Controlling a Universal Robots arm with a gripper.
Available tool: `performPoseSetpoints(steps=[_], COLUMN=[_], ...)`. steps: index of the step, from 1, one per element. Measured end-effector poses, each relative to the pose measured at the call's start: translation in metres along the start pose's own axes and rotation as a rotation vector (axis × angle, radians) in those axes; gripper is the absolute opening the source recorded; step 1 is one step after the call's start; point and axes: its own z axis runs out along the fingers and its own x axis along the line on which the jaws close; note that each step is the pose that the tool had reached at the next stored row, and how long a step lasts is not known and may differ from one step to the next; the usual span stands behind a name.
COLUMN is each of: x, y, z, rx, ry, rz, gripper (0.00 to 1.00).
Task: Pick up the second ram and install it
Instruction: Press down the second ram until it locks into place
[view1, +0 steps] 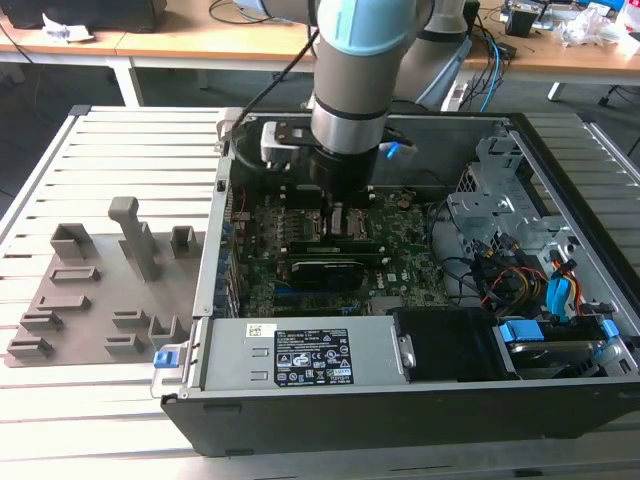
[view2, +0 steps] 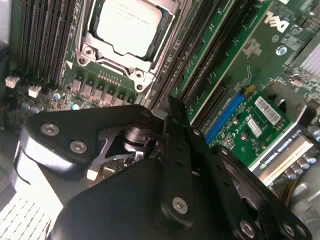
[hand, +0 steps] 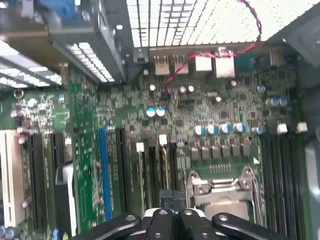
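End effector (hand: 172, 202) is lowered inside the open computer case (view1: 560, 180), directly over the green motherboard (view1: 405, 250). In the first wrist view its tip sits at the bank of black memory slots (hand: 150, 170), just beside the metal-framed processor socket (hand: 225, 192). How far open it is cannot be told; whether anything is clamped cannot be told either. The second ram cannot be picked out with certainty: a thin dark edge is seen at the tip, in line with the slots, but it cannot be identified. A blue slot (hand: 102, 170) lies beside the black ones, and a red wire (hand: 200, 55) is routed across the rear ports beyond them. In the exterior view the arm (view1: 355, 60) drops vertically into the case, and a black expansion card (view1: 325, 270) lies on the board just in front of the end effector. A labelled power supply (view1: 300, 355) is mounted along the near wall of the case. The grey holder tray (view1: 90, 300) is placed on the slatted bench (view1: 100, 420), to the exterior view's left of the case, well apart from the end effector.
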Motion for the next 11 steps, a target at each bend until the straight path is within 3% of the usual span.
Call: performPoseSetpoints(steps=[1,2,5,8,10,11], x=[0.0003,0.0003,-0.0004,-0.0017,-0.0024,-0.0026], y=[0.0003,0.0003,-0.0035,-0.0133,-0.014,-0.0144], z=[0.0053,0.0054,-0.0013,-0.0134,-0.0284,-0.0317], rx=[-0.0001,-0.0002,-0.0005,-0.0037,-0.0039,-0.004], ry=[-0.0001,0.0001,-0.0004,-0.0005,-0.0006,-0.0014], rz=[0.0,0.0,0.0,0.0,0.0,0.0], gripper=[0.11,0.11,0.11,0.11,0.11,0.11])
